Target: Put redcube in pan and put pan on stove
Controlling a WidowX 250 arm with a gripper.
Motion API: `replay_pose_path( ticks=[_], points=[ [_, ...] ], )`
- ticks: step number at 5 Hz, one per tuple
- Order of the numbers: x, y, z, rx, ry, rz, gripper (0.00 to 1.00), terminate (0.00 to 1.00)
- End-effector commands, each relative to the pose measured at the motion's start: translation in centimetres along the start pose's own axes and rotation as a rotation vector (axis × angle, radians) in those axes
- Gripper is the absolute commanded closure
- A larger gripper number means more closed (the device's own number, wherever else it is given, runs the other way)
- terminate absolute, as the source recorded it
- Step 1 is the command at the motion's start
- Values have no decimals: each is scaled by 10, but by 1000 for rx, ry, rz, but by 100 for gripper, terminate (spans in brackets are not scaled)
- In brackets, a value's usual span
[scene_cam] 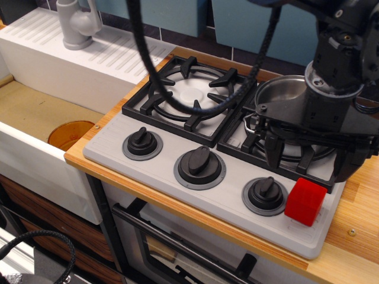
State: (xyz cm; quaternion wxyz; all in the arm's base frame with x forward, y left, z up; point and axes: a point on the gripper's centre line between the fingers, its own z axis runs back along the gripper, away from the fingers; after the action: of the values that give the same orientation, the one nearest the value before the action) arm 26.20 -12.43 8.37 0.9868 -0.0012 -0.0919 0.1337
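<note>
The redcube [305,202] sits on the front right corner of the light-grey stove [154,171], just right of the right knob [265,194]. The shiny steel pan [283,92] stands on the right burner grate, mostly hidden behind my arm. My black gripper [309,160] hangs over the front of the right burner, just behind and above the redcube. Its two fingers [272,149] are spread wide apart with nothing between them. The left burner [190,93] has nothing on it but the cable crossing over it.
A black cable [155,76] loops over the left burner. A white ribbed sink [71,65] with a grey faucet [77,25] and an orange see-through bowl [70,135] lies to the left. The wooden counter edge [355,234] runs at the right. An oven handle [177,242] is below.
</note>
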Motion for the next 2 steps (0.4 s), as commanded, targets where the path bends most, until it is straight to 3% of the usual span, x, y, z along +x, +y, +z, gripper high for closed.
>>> replay_pose_path(
  ticks=[1,2],
  points=[
    [0,0,0,0,0,0,0,0],
    [-2,-5,-15,-17,-15,5,0,0]
  ],
)
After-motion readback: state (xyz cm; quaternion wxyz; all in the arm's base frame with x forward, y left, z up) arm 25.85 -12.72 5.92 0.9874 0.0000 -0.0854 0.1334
